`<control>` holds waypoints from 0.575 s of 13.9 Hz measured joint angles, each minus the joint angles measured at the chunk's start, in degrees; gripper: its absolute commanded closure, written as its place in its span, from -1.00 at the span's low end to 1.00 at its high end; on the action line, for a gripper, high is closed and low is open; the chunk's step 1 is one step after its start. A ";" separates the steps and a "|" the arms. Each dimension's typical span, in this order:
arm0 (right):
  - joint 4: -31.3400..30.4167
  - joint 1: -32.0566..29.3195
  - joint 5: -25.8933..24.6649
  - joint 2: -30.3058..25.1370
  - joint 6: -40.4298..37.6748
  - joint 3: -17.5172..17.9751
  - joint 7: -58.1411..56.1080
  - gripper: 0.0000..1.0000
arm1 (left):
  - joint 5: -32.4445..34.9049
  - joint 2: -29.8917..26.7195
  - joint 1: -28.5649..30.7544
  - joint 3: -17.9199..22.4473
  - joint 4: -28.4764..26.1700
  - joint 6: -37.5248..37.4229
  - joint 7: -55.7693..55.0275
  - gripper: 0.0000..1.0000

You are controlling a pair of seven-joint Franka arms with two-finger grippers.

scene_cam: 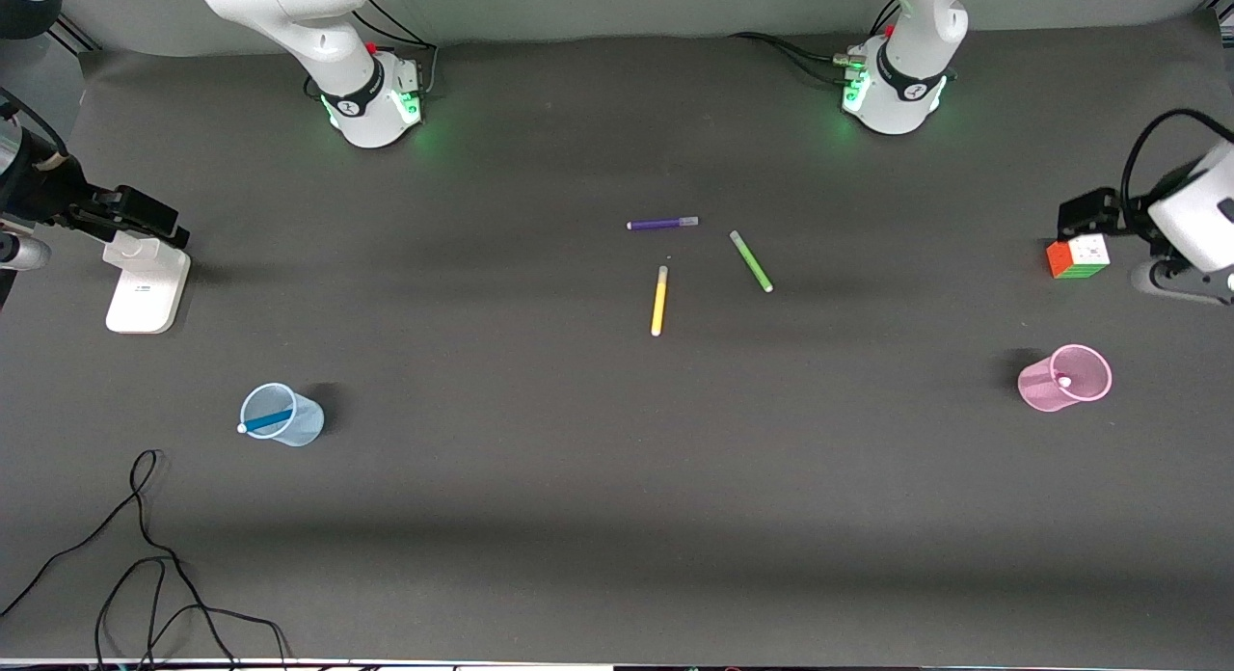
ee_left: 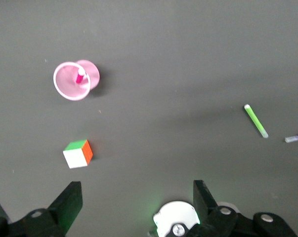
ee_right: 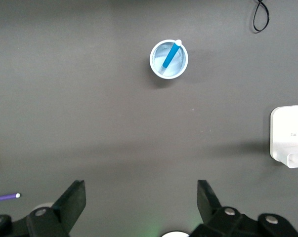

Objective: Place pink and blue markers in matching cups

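The blue marker (scene_cam: 265, 421) leans inside the pale blue cup (scene_cam: 282, 415) toward the right arm's end of the table; both show in the right wrist view, marker (ee_right: 170, 55) in cup (ee_right: 156, 69). The pink marker (scene_cam: 1064, 381) stands inside the pink cup (scene_cam: 1064, 379) toward the left arm's end, also in the left wrist view, marker (ee_left: 80, 76) in cup (ee_left: 64, 86). My left gripper (ee_left: 136, 185) is open and empty, high over the table near the cube. My right gripper (ee_right: 141, 183) is open and empty, high over the table near a white block.
A purple pen (scene_cam: 662, 224), a yellow pen (scene_cam: 659, 301) and a green pen (scene_cam: 751, 261) lie mid-table. A colour cube (scene_cam: 1078, 256) sits by the left arm's end. A white block (scene_cam: 147, 285) stands at the right arm's end. A black cable (scene_cam: 145, 555) loops near the front corner.
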 measured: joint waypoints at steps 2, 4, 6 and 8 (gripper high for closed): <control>-0.01 -0.01 -0.08 -0.01 0.02 0.00 -1.45 -1.00 | -0.02 0.10 -0.02 0.18 0.09 -2.17 -3.03 -0.99; -0.01 -0.05 -0.10 -0.02 0.09 -0.19 -2.94 -1.00 | -0.05 0.56 -0.03 0.24 -0.18 -2.35 -5.30 -0.99; -0.01 -0.08 -0.10 0.13 1.12 -0.23 -3.22 -1.00 | -0.06 0.96 -0.22 0.14 -0.19 -2.38 -5.99 -0.99; -0.01 -0.08 -0.10 0.68 1.70 -0.24 -3.28 -1.00 | -0.07 1.08 -0.54 0.07 -0.19 -2.42 -6.22 -0.99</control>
